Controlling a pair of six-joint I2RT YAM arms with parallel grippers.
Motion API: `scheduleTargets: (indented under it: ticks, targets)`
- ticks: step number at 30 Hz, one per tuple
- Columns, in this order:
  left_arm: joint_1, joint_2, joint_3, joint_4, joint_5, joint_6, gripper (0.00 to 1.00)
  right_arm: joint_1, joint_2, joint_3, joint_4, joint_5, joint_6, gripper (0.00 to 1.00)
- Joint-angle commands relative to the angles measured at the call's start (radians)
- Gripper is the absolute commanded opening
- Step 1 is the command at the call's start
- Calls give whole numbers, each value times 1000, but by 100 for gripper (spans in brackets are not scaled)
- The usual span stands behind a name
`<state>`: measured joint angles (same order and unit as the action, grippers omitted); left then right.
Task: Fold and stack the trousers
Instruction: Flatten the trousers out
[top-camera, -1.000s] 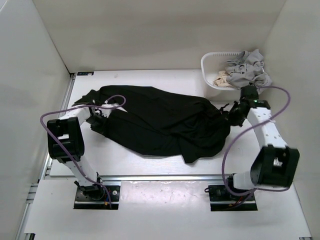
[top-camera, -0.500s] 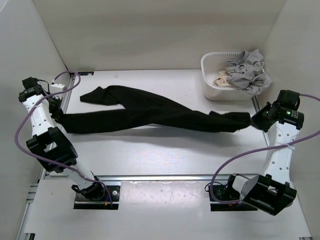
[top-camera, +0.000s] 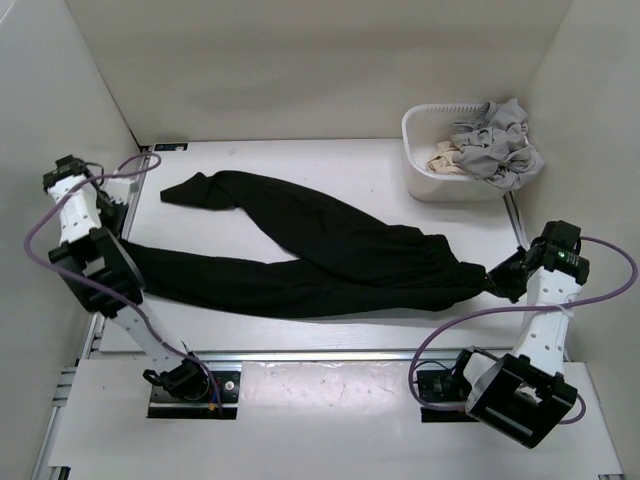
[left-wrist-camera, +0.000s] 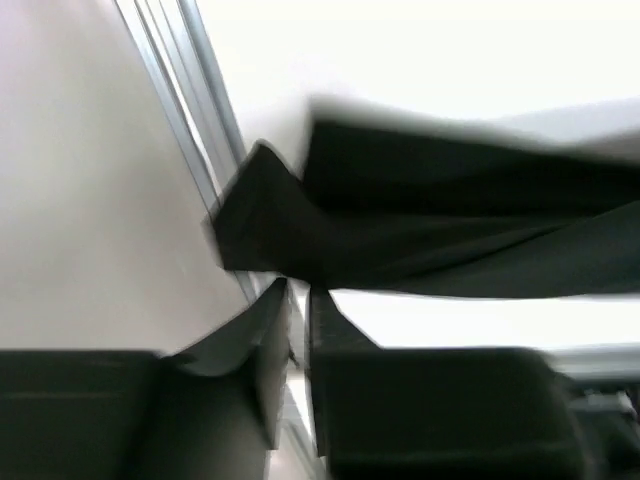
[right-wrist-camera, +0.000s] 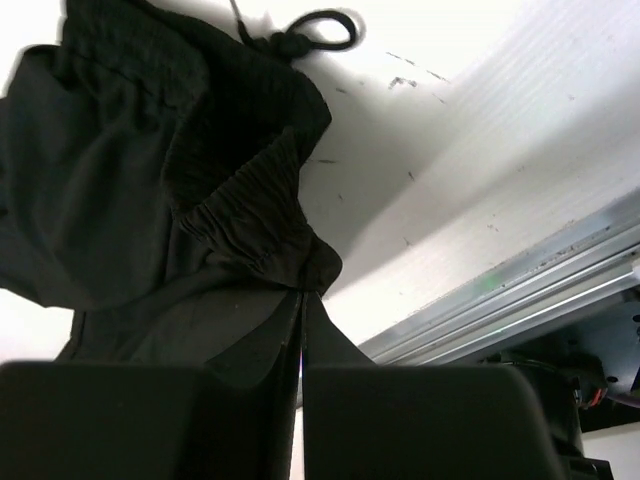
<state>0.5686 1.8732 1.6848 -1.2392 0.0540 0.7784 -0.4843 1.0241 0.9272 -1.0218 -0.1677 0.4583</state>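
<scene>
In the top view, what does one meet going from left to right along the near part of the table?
Left jaws, slightly open at the end of a leg → black trousers → right jaws, shut on the waistband. The white basket, farther back, overlaps these sideways, so I omit it.

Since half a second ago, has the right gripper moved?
Yes. The right gripper has come toward the table's near edge, farther from the basket, still shut on the trousers.

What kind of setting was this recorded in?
Probably a lab recording cell: plain white panels box in the table, a metal rail edges its near side, and a basket of grey garments sits far right.
</scene>
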Motion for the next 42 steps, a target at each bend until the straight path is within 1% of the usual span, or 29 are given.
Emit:
scheduleTargets:
  ticks: [1,3,4,5,6,7,8,9,11,12,13,14,15,16,19,22,23,25,26,29,30,31,33,35,36,37,38,39,42]
  targets:
    - [-90,160,163,29,27,-108,28,-5,7,-11,46,-10,-23,0]
    - [-122,283,292,29,50,-184,39,-5,19,-22,46,-10,-33,0]
    - [-134,311,332,29,50,-214,51,-5,31,-22,46,-25,-33,0]
    - [-134,326,366,29,64,-261,58,-5,31,-22,46,-26,-43,0]
    - [-134,326,375,29,75,-274,63,-5,31,-13,46,-26,-43,0]
    - [-125,260,345,58,75,-274,76,-5,31,-13,37,-26,-52,0]
    - [-125,212,292,139,75,-274,86,-5,31,-13,37,-26,-52,0]
    - [-125,111,157,174,52,-257,86,-5,31,-13,37,-26,-61,0]
    - [-116,16,9,228,14,-214,85,-5,31,-13,37,-26,-61,0]
    - [-90,-26,-140,269,-14,-179,71,-5,22,-13,37,-26,-61,0]
    - [-66,-98,-210,293,-14,-166,62,-5,22,-22,37,-17,-61,0]
    - [-37,-127,-274,316,-14,-145,44,-5,22,-22,37,-16,-61,0]
    - [26,-150,-371,352,-14,-145,36,-5,13,-33,37,-16,-61,0]
    - [57,-179,-404,353,-14,-134,31,-5,13,-33,37,-16,-61,0]
    - [135,-194,-476,353,58,-134,31,-5,13,-33,37,-27,-70,0]
    - [148,-181,-517,403,58,-134,34,-5,13,-33,37,-18,-70,0]
    - [148,-149,-517,435,58,-143,40,-5,13,-33,37,-18,-70,0]
    - [148,-103,-495,452,67,-157,47,-5,13,-33,37,-18,-70,0]
    - [148,-54,-478,452,67,-166,62,-5,13,-33,28,-27,-70,0]
    - [157,9,-413,474,93,-179,78,-5,13,-33,28,-27,-79,0]
    - [157,20,-404,474,102,-188,87,-5,13,-33,28,-27,-79,0]
    - [157,30,-404,474,121,-188,100,-5,2,-33,28,-27,-79,0]
    - [157,30,-389,474,142,-188,100,-5,-8,-33,28,-27,-79,0]
    - [157,40,-389,462,210,-179,100,-5,-9,-42,28,-27,-79,0]
    - [157,40,-389,448,237,-159,92,-5,-18,-42,28,-17,-79,0]
    - [157,49,-389,433,285,-145,66,-5,-18,-42,28,-16,-79,0]
    - [157,49,-389,417,305,-145,34,-5,-18,-42,28,-16,-79,0]
    - [157,40,-410,396,322,-133,14,-5,-18,-42,28,-16,-79,0]
    - [181,1,-428,341,365,-64,14,-5,-18,-28,19,-3,-79,0]
